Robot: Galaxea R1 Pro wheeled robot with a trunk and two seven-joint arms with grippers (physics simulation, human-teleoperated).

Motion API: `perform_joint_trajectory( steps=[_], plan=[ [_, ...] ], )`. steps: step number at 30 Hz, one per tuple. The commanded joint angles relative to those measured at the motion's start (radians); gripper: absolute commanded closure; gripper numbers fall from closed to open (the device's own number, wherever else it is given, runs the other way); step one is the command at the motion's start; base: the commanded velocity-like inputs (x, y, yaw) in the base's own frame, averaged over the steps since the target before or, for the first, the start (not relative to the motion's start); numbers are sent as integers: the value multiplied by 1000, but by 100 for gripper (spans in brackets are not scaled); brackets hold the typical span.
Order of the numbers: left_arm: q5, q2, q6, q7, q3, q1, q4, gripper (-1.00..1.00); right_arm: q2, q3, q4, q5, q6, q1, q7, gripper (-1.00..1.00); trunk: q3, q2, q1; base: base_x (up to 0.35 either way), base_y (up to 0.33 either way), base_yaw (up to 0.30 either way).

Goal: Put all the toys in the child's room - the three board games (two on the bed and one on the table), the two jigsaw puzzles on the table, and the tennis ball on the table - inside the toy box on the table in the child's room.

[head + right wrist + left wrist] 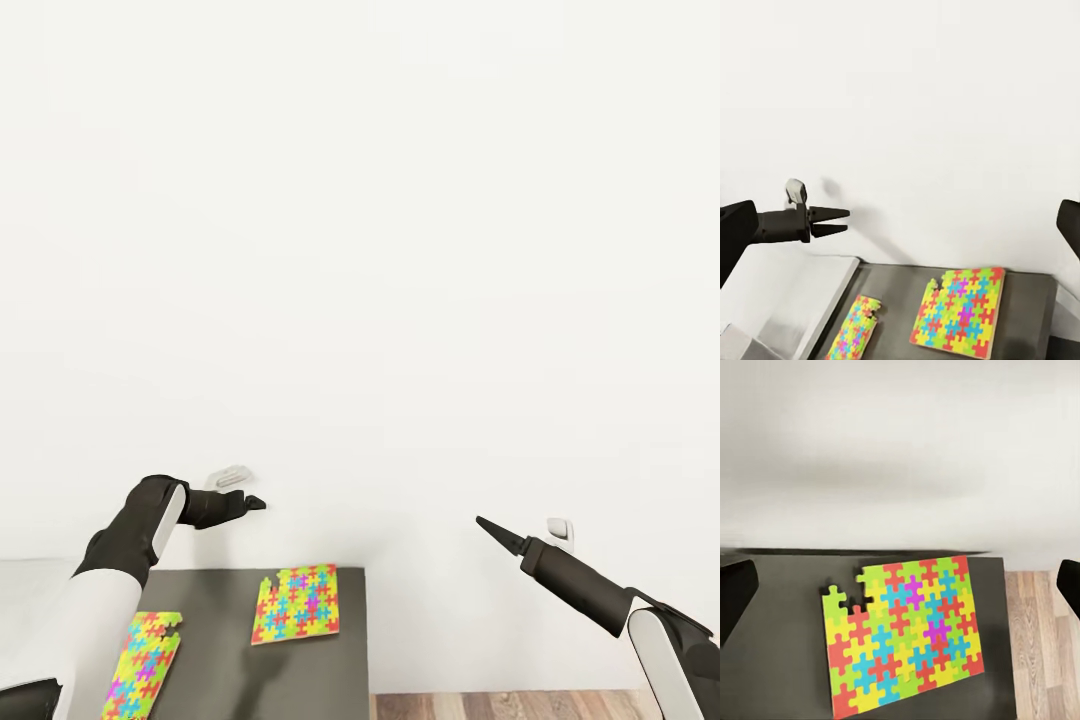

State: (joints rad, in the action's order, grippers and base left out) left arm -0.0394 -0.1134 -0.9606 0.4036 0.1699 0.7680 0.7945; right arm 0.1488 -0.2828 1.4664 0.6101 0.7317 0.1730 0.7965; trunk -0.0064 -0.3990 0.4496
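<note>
Two jigsaw puzzles in bright mixed colours lie flat on the table [330, 670], whose top looks dark grey from here. One puzzle [297, 603] [904, 634] [960, 311] is near the table's far right corner. The other puzzle [142, 665] [855, 326] lies nearer, partly behind my left arm. My left gripper [258, 503] [840, 218] hovers open above the table's far edge, holding nothing. My right gripper [482, 522] is open and empty in the air past the table's right side. The toy box, board games, tennis ball and bed are out of view.
A plain white wall [360, 250] stands directly behind the table. Wood-plank floor [500, 705] shows past the table's right edge. A pale grey surface [40, 610] [787, 300] adjoins the table on the left.
</note>
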Motion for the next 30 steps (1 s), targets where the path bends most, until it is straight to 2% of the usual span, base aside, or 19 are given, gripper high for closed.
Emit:
perform_joint_trajectory(
  steps=[1, 17, 30],
  plan=[
    [-3, 0, -6, 0, 2, 1, 0, -100, 0, -1, 0, 4, 6, 0, 1, -100, -1, -1, 0, 4, 0, 89],
    [-3, 0, -6, 1, 2, 1, 0, -100, 0, -1, -1, 5, 5, 0, 2, -100, 0, -1, 0, 1, 0, 25],
    [-3, 0, -5, 4, 2, 1, 0, -100, 0, -1, -2, 6, 3, 0, 2, -100, 0, -1, 0, 72, 0, 1]
  ],
)
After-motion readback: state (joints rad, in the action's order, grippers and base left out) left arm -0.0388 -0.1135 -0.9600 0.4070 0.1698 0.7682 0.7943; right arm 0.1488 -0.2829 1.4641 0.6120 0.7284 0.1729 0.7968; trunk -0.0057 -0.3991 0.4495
